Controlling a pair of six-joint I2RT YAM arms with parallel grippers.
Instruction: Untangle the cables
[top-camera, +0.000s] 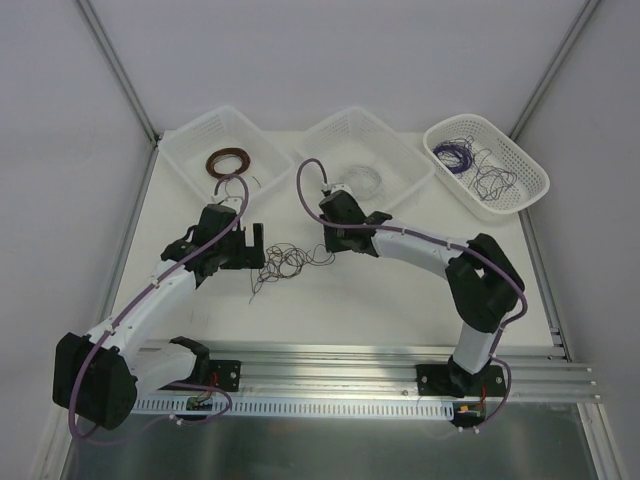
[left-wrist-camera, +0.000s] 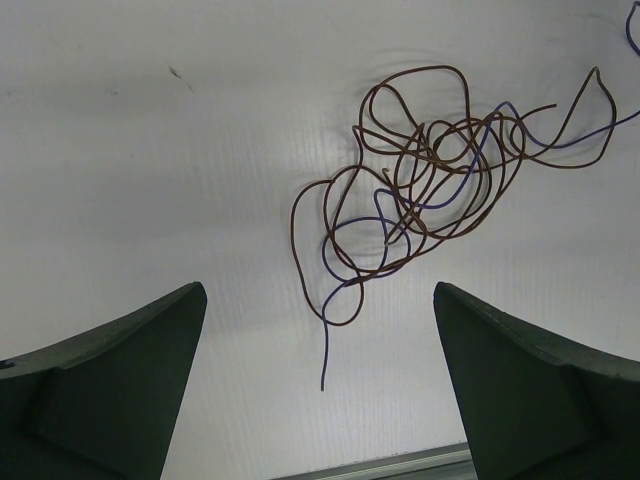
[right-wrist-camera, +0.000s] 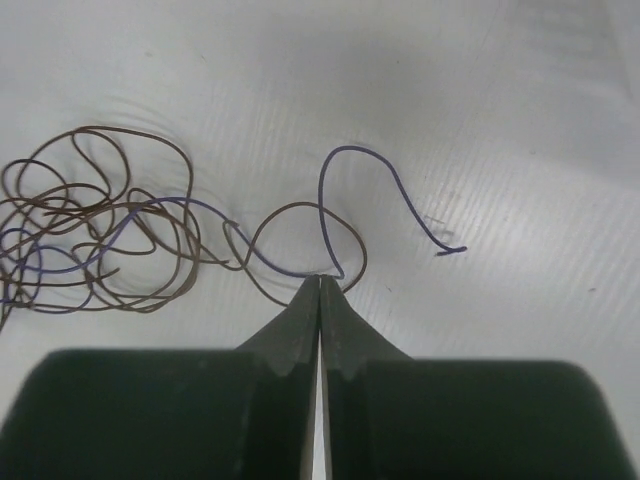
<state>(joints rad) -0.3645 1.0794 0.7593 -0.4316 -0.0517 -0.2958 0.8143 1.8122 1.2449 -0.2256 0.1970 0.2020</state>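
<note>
In the top view, the upper left of the frame has a white basket (top-camera: 200, 125) holding a wound brown ring coil (top-camera: 228, 160). Just below it, the left gripper (top-camera: 256, 250) sits over the white table (top-camera: 380, 300) with its 2 fingers spread wide and nothing between them. In its wrist view the 2 dark fingers (left-wrist-camera: 130, 390) stand at the lower corners of the frame, well apart. The tangle lies beyond them and is not touched.

The cables (top-camera: 290, 262) lie on the table at the middle of the frame, between the 2 grippers. They form a loose scribble of thin brown and purple wire. From the left wrist, the cables (left-wrist-camera: 430, 170) fill the upper right, and 1 purple tail runs down toward the lower middle.

To the right of the clump, the right gripper (top-camera: 328, 245) is closed tight. In its wrist view the tips (right-wrist-camera: 320, 285) meet at the lower middle and pinch the purple strand where a brown loop crosses it. The main clump (right-wrist-camera: 100, 230) sits at the left, and the strand's free end (right-wrist-camera: 455, 250) curls off to the right.

Further right along the top of the frame, a 2nd basket (top-camera: 325, 128) holds a whitish coil (top-camera: 365, 178). A 3rd basket (top-camera: 470, 119) holds loose purple and dark wires (top-camera: 470, 160).
</note>
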